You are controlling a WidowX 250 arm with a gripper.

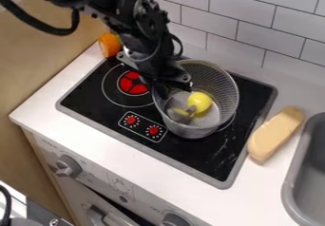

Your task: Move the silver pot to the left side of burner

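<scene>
The black gripper (164,88) hangs down at the left rim of the silver pot, its lower end overlapping the mesh wall. Whether it holds the rim cannot be made out. The silver pot (219,89), a mesh basket, stands upright on the right part of the black stovetop. Inside it lie a yellow round thing (200,101) and a greyish piece beside it. To the left of the pot is the red-centred burner (133,83), partly covered by the arm.
An orange object (109,44) stands behind the stovetop's left corner. On the white counter (95,137), a tan block (275,133) lies right of the stovetop, beside a grey sink (293,180). Two red knobs sit in front of the burners. A white tiled wall rises behind.
</scene>
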